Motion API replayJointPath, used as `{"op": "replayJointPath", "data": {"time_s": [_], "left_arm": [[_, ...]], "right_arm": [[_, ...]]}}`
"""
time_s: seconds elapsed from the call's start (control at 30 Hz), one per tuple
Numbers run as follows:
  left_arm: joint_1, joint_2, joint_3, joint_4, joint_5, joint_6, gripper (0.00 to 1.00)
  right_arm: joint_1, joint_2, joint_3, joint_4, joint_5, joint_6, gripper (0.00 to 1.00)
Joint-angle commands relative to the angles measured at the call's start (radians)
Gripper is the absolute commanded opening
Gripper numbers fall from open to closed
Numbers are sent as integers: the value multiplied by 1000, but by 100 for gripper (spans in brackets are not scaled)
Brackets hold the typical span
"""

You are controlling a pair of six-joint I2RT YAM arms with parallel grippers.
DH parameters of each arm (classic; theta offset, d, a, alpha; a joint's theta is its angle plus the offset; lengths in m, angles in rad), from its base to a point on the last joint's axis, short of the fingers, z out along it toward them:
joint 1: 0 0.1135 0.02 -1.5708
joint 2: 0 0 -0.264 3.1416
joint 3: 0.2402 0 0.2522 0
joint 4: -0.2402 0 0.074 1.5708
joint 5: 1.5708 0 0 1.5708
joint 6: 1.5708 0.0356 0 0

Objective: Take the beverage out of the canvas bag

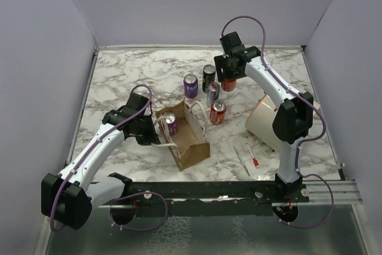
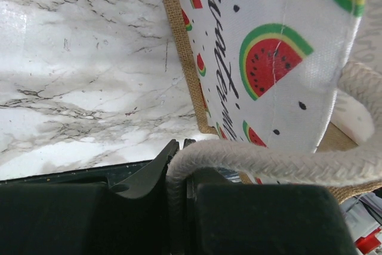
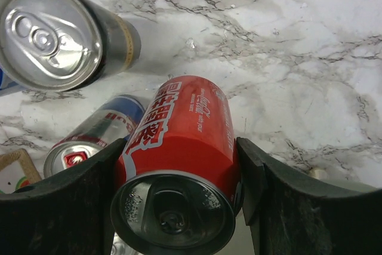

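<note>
The tan canvas bag stands open mid-table with a purple can upright inside it. My left gripper is at the bag's left side, shut on its white rope handle. The left wrist view shows the bag's watermelon-print side. My right gripper is at the back, away from the bag. It is shut on a red cola can, with one finger on each side. I cannot tell whether that can rests on the table.
On the marble table behind the bag stand a purple can, a black can, a silver-blue can and a red can. A cream cylinder lies at the right. Two pens lie near the front.
</note>
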Motion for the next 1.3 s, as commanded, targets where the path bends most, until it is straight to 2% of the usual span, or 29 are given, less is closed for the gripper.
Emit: {"op": "replayJointPath", "data": {"time_s": [0.0,0.4,0.73,1.27], "left_arm": [[0,21,43,6,-20,21,0],[0,85,82,-12,-48,64,0],[0,78,73,-28,-66,89,0],[-1,62,81,-30,-83,99,0]], "right_arm": [[-39,32,82,17,-59,20,2],[-65,154,121,19,-93,8,2],[-73,225,145,10,-129,12,12],[-74,196,93,21,-102,-9,58]]}}
